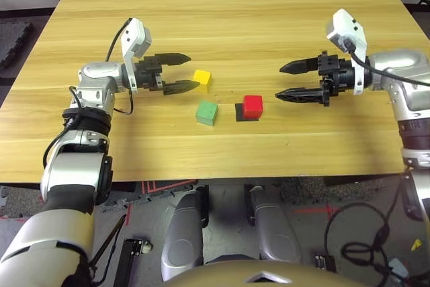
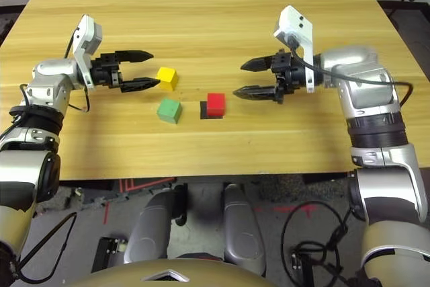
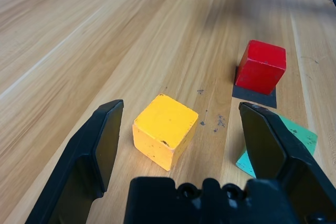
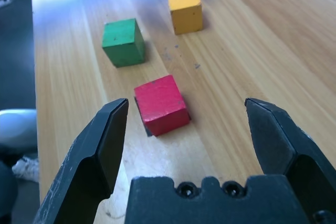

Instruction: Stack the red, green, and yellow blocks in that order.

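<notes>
Three blocks sit mid-frame in the head view: yellow [image 1: 201, 77], green [image 1: 207, 113], red [image 1: 252, 106] on a black patch [image 1: 240, 113]. Left pincer [image 1: 177, 72] and right pincer [image 1: 295, 80] gape empty over the worktop [image 1: 235, 11]. Left wrist: yellow lies centre. Right wrist: red lies centre.

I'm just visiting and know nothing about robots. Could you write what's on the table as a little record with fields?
surface: wooden table
red block: on a flat black patch, nothing stacked on it
green block: lying alone, on the robot's left of the red one
yellow block: lying alone, just ahead of the left gripper's tips
left gripper: open, empty, pointing inward
right gripper: open, empty, pointing inward toward the blocks
stack: not yet begun
</notes>
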{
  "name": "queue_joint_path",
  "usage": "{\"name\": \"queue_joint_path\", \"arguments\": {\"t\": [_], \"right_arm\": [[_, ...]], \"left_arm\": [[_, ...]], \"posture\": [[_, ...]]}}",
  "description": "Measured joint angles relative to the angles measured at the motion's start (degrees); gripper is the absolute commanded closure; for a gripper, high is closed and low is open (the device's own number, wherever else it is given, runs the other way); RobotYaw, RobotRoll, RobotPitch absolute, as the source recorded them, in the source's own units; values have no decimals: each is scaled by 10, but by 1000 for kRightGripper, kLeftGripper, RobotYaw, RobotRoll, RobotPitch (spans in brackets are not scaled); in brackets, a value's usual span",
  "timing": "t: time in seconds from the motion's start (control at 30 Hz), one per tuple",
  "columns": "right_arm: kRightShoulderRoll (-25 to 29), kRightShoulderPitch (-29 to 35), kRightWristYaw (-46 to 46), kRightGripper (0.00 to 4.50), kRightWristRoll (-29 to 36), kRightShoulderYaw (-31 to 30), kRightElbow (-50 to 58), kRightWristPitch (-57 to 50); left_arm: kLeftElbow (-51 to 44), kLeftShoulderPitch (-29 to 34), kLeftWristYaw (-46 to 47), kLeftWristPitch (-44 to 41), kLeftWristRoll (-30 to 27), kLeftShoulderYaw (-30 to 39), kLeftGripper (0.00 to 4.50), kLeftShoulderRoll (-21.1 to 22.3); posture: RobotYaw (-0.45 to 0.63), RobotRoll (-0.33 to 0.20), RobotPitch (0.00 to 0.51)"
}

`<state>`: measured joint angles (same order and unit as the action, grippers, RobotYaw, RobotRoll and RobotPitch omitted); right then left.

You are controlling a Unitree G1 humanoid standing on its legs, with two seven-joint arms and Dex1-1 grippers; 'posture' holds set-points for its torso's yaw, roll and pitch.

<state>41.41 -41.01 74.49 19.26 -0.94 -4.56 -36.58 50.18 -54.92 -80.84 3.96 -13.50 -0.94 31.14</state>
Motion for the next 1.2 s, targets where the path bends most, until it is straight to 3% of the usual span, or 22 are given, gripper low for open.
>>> {"name": "queue_joint_path", "arguments": {"t": [0.43, 0.73, 0.93, 1.07, 1.2], "right_arm": [[4, 33, -54, 28, 62, 12, 67, -40], [21, 33, -59, 28, 70, 12, 69, -48], [25, 35, -60, 28, 74, 11, 69, -49], [27, 36, -62, 28, 74, 11, 69, -49], [27, 37, -67, 28, 79, 11, 70, -49]], "left_arm": [[137, -48, 4, 120, 69, -20, 0, -38], [140, -75, -26, 108, 52, 14, 0, -38], [18, -50, -87, 50, 16, 19, 0, -16], [-141, 35, -107, -14, -15, 8, 0, 16], [-255, 111, -111, -11, -32, -35, 0, 64]], "posture": [[161, -33, 208], [160, -33, 204], [154, -24, 202], [159, -16, 201], [163, -11, 200]]}}
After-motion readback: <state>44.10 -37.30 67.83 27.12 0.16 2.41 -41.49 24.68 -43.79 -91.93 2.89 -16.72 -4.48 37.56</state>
